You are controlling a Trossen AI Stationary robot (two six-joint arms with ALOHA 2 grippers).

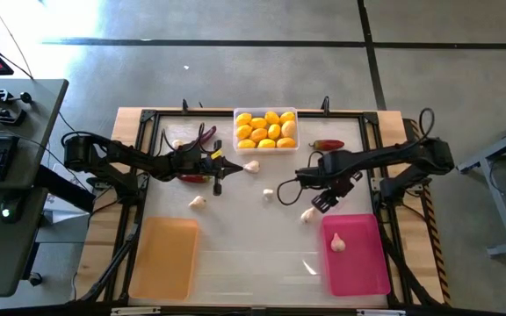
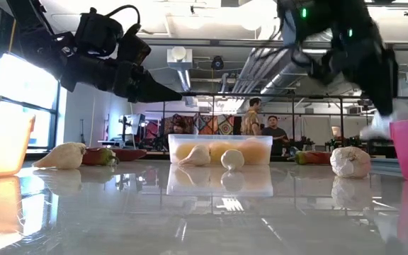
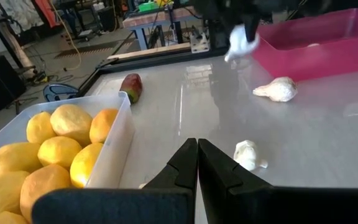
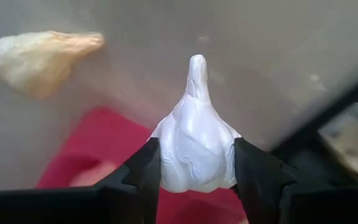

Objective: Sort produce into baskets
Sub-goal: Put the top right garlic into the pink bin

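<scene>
Clear tray (image 1: 266, 111) full of lemons (image 1: 265, 129); pink tray (image 1: 365, 263) holds one garlic bulb (image 1: 337, 243); orange tray (image 1: 163, 258) bare. Right gripper (image 4: 196, 163) clamps garlic (image 4: 195, 149); left gripper (image 3: 197, 163) closed, holding nothing.

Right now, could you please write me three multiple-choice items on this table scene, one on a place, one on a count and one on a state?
1. Where are the lemons?
A. In the clear tray
B. In the orange tray
C. Loose on the table

2. How many garlic bulbs lie inside the pink tray?
A. None
B. One
C. Three

3. What is the right gripper doing?
A. Hanging open and empty
B. Shut on a chili pepper
C. Shut on a garlic bulb

Answers:
1. A, since the high view shows the yellow fruit heaped in the clear tray at the far edge of the table.
2. B, since the high view shows one bulb on the pink floor.
3. C, since the right wrist view shows a white garlic bulb clamped between both fingers.
</scene>
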